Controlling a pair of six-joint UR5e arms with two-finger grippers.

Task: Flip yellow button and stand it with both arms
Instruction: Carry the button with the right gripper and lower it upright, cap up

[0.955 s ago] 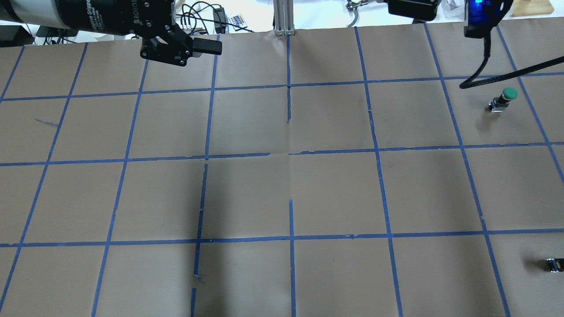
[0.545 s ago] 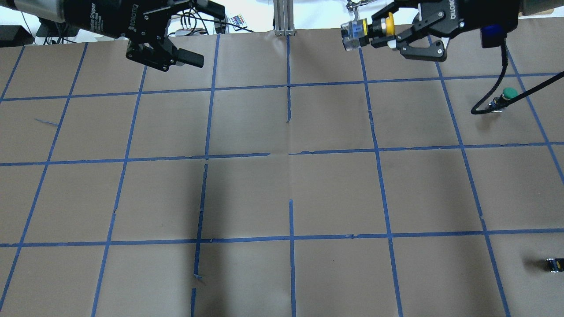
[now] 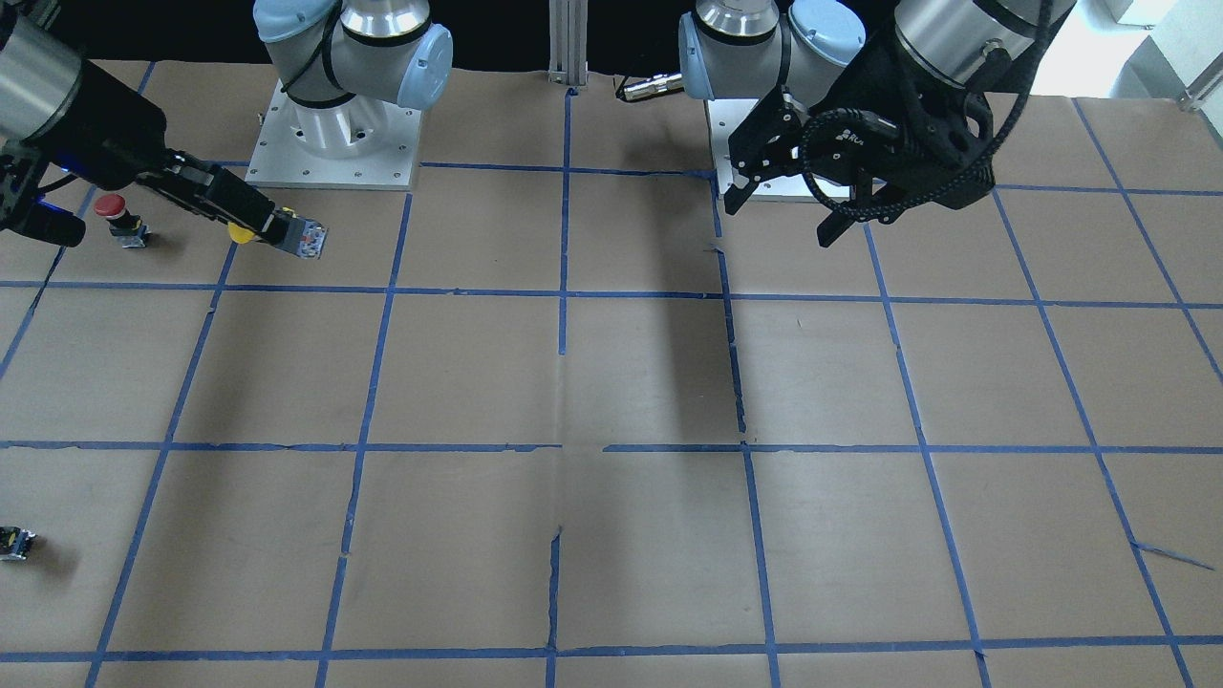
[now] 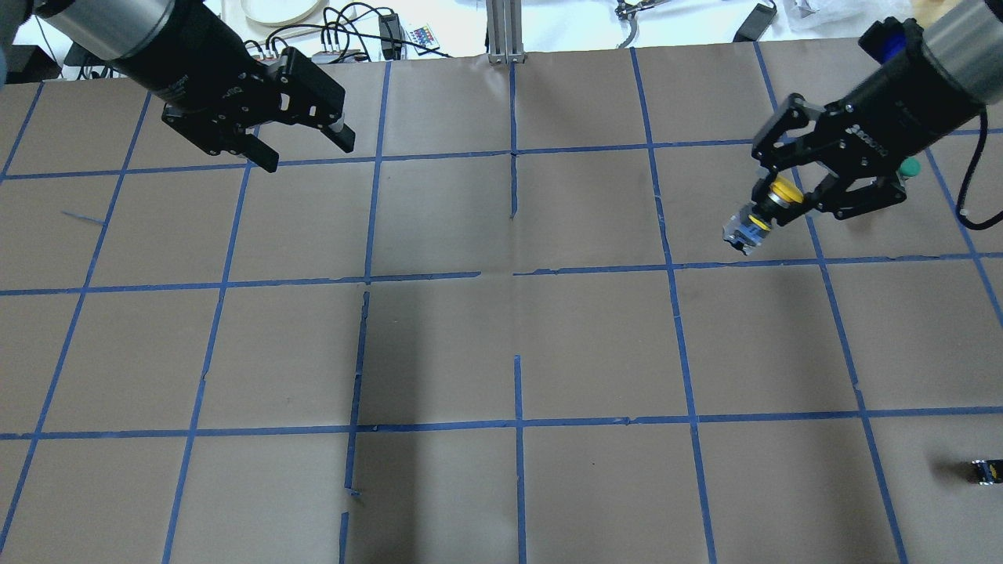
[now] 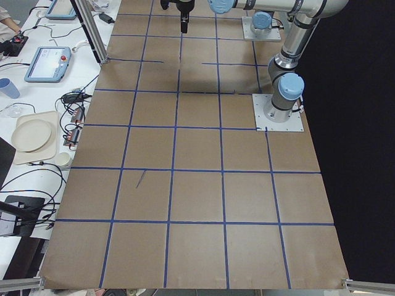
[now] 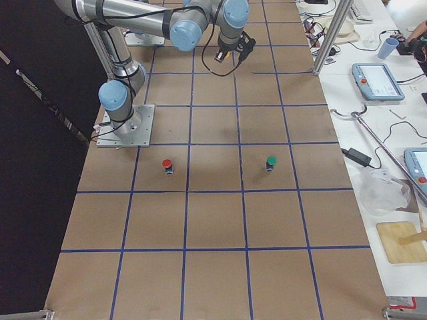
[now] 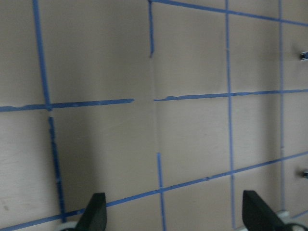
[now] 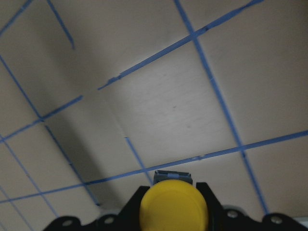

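In the overhead view, the aluminium post point(image 4: 505, 31) at the far edge of the table point(image 4: 595, 345) is taken as the landmark. The table is covered with brown paper and divided into squares by blue tape.

The yellow button point(image 4: 764, 210) is held by the right gripper point(image 4: 776, 196), well to the right of the post and nearer to the robot than it. The button is gripped between the two fingers just behind its yellow cap. It is tilted: the cap is turned towards the palm of the gripper, and the grey-blue switch body points out beyond the fingertips, slanting down towards the paper. It appears to be held clear of the table. In the right wrist view the round cap point(image 8: 173, 204) is seen between the two black fingers, with the end of the body just above it.

The left gripper point(image 4: 302, 149) is found to the left of the post, also above the table. Its fingers are spread wide and nothing is held between them. This is confirmed by the left wrist view, where only bare paper is seen between the two fingertips point(image 7: 96, 211).

A green button point(image 4: 909, 167) is seen farther right of the post than the right gripper and is partly hidden behind it. A red button point(image 3: 115, 210) stands upright on the paper in the front-facing view, just beside the right arm. A small black-and-yellow block point(image 4: 986, 471) lies far to the right of the post, near the robot's edge of the table
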